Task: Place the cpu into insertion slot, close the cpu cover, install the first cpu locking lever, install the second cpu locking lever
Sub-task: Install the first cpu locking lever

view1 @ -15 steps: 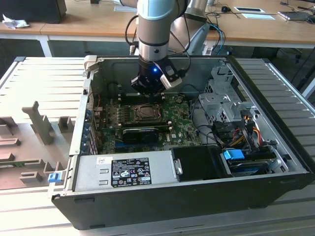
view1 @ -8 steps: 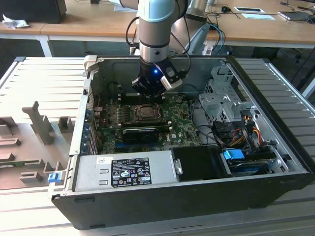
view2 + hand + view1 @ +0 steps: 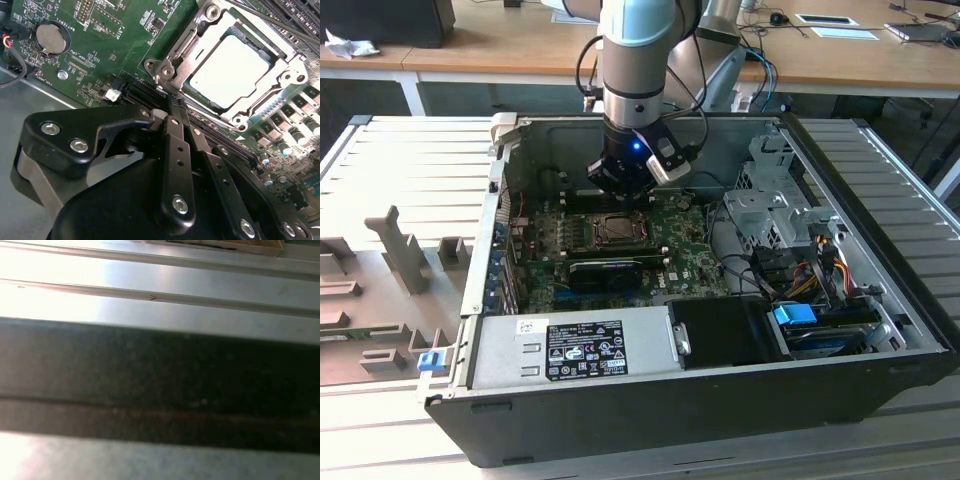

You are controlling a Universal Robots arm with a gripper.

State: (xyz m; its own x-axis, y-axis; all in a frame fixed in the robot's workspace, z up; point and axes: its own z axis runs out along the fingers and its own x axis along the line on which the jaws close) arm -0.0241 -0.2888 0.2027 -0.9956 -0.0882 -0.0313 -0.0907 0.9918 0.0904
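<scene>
Black gripper (image 3: 172, 102) fingers sit pressed together in the second wrist view, holding nothing — their tips just beside the corner of the insertion slot (image 3: 167, 72), probably to work a locking lever there. Beyond them the cpu (image 3: 229, 70) lies seated in the slot, the cpu cover (image 3: 250, 107) lying flat around it. In the exterior view the arm (image 3: 635, 60) stands near vertical over the motherboard (image 3: 700, 265) inside the open computer case (image 3: 880, 290).

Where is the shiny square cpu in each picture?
Exterior view: the cpu sits in the socket at the board's middle, just below the gripper.
Second wrist view: cpu lies under the cpu cover.
Shared landmark: the green circuit board.
</scene>
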